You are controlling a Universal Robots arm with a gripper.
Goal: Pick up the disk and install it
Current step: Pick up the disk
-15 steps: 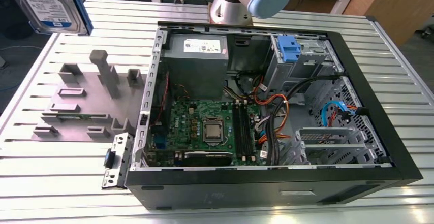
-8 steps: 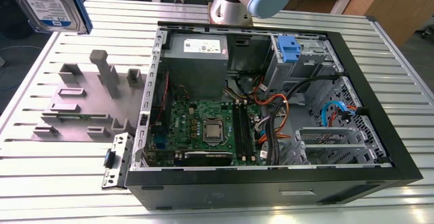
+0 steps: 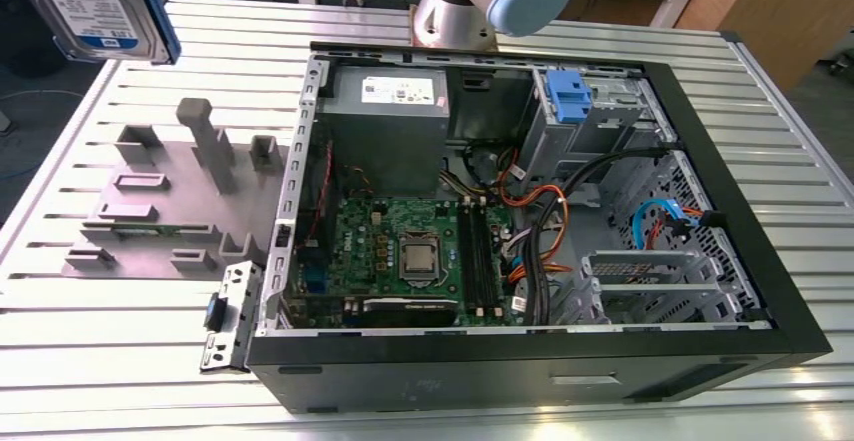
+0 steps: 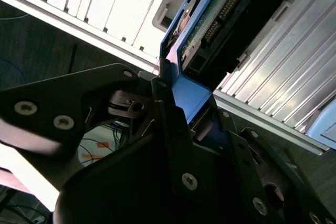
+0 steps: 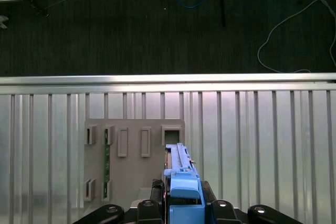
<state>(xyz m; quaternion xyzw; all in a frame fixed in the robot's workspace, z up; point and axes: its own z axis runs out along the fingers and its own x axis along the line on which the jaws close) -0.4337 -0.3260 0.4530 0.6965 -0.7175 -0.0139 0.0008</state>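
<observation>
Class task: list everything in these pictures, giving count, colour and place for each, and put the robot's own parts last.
table: one, silver, slatted, across the exterior view
disk: one, silver-grey with blue rails, held aloft at the exterior view's left
computer case: one, black, open, on the table
power supply: one, grey, inside the case
motherboard: one, green, inside the case
bracket: one, blue, inside the case
fixture plate: one, grey, on the table beside the case
arm: one, silver and pale blue, beyond the case
tool: one, black, shut on the disk
</observation>
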